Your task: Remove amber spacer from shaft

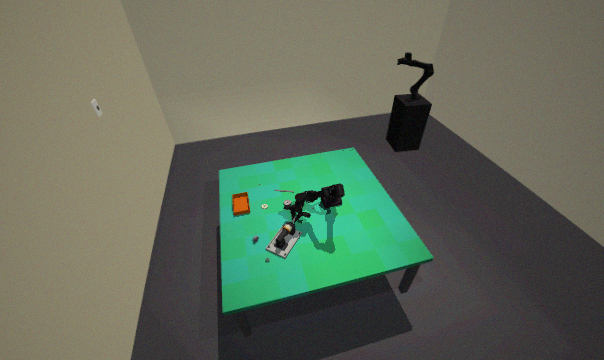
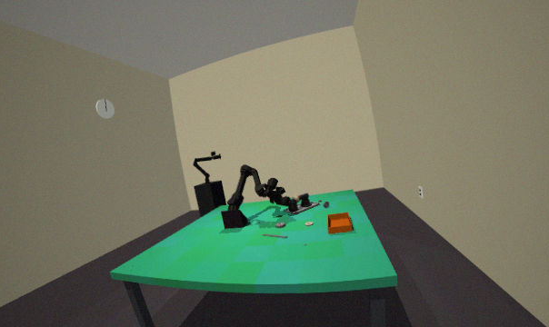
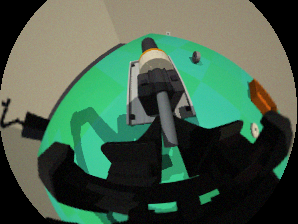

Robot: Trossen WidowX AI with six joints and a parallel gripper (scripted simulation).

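Observation:
My gripper (image 1: 295, 218) (image 3: 163, 118) is shut on the grey shaft (image 3: 166, 112), at the end that sticks out toward me from the near dark support (image 3: 159, 84). The amber spacer (image 3: 152, 51) is a thin band against the dark housing block (image 3: 148, 43) at the far end. A cream spacer (image 3: 153, 60) and a greyish one sit between it and the near support. The spacers are still up on the shaft line, above the pale base plate (image 1: 293, 244) (image 3: 132, 102). In the exterior view the arm hides part of the fixture, and the spacers are too small to tell apart.
An orange tray (image 1: 241, 204) (image 2: 340, 223) (image 3: 262, 98) stands off to one side. A cream disc (image 1: 264, 206) (image 2: 309, 223), a grey disc (image 1: 287, 203) (image 2: 280, 224) and a thin stick (image 1: 284, 191) (image 2: 274, 236) lie on the table. A small dark part (image 1: 255, 239) (image 3: 196, 57) lies beside the plate.

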